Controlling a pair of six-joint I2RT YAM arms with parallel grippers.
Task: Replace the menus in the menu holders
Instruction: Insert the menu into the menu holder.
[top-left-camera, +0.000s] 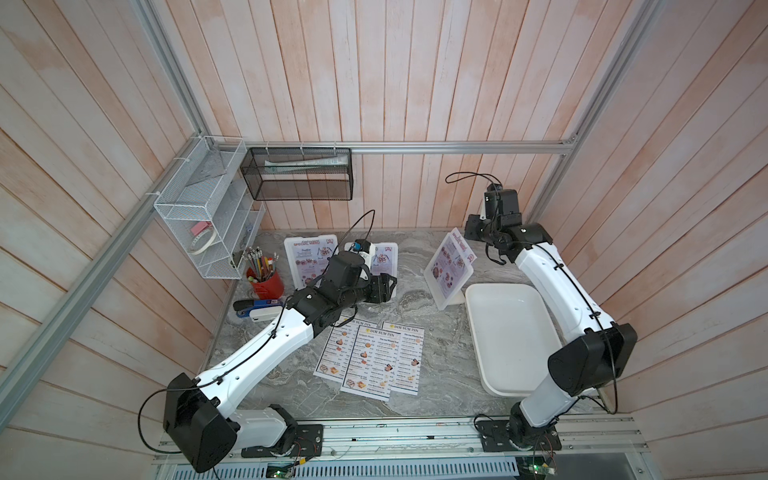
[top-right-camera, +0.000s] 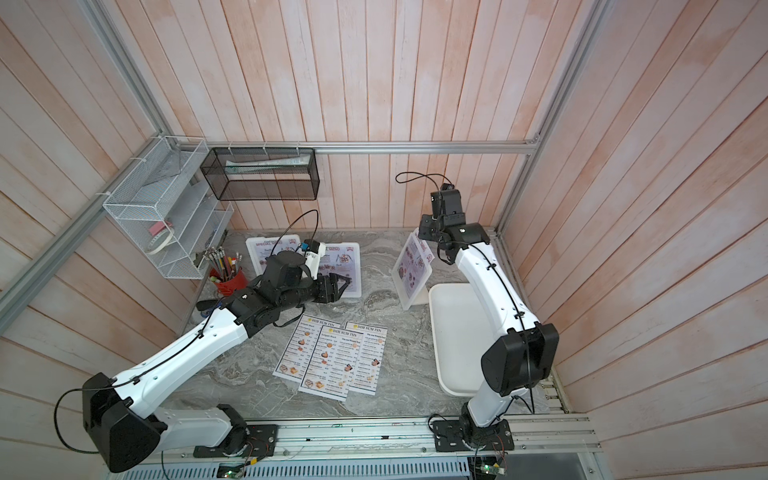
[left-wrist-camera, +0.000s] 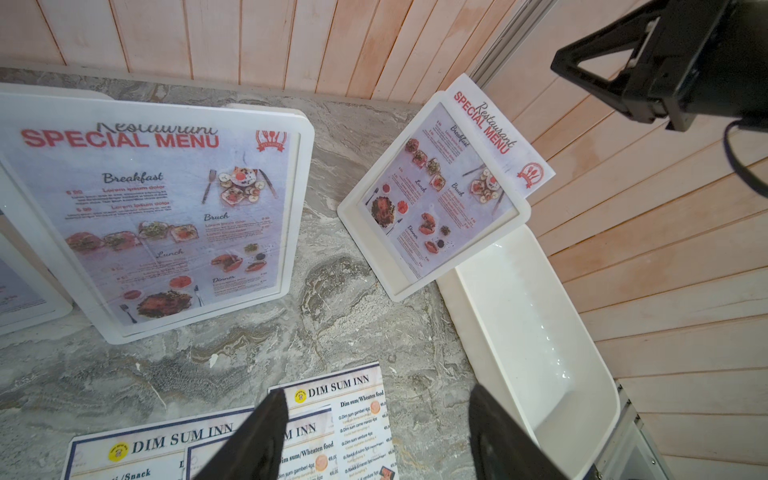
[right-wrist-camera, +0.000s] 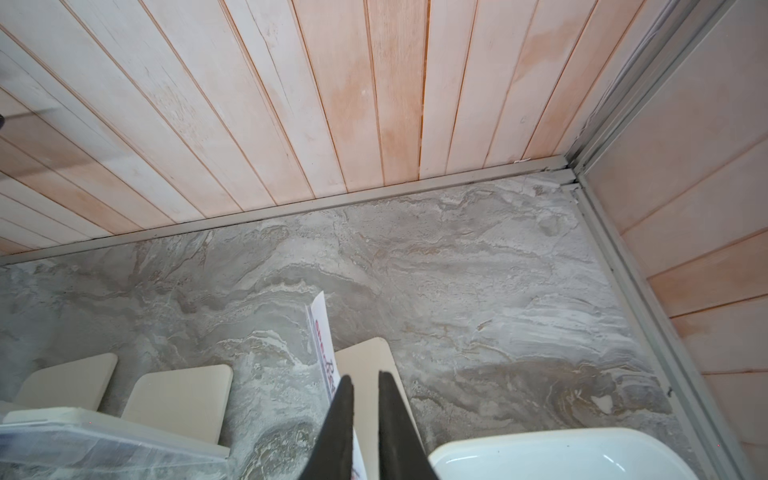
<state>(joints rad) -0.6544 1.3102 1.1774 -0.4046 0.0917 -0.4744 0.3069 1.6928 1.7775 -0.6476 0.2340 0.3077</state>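
Lilac menu (left-wrist-camera: 449, 187): print from left wrist, edge from right; right tool (right-wrist-camera: 365, 376) barely parted, left tool (left-wrist-camera: 378, 392) released.

Your counter (top-left-camera: 449, 365) is a grey veined stone look, matt and faintly rough. Around it you have whitewashed wood planks (top-left-camera: 415, 83), matt with visible grain, edged by brushed metal rails (top-left-camera: 415, 146). The menu holders (left-wrist-camera: 306, 174) are smooth white plastic with a soft sheen across their fronts. The lilac menu (left-wrist-camera: 498, 129) and the white menus (top-left-camera: 374, 357) are plain matt paper. Your tray (top-left-camera: 511, 332) is glossy white and catches highlights. The right pincer (right-wrist-camera: 365, 376) has matt black fingers (right-wrist-camera: 395, 415) with a fine grain. You also have a white-coated mesh basket (top-left-camera: 195, 208) and a black mesh basket (top-left-camera: 299, 178), both wire.
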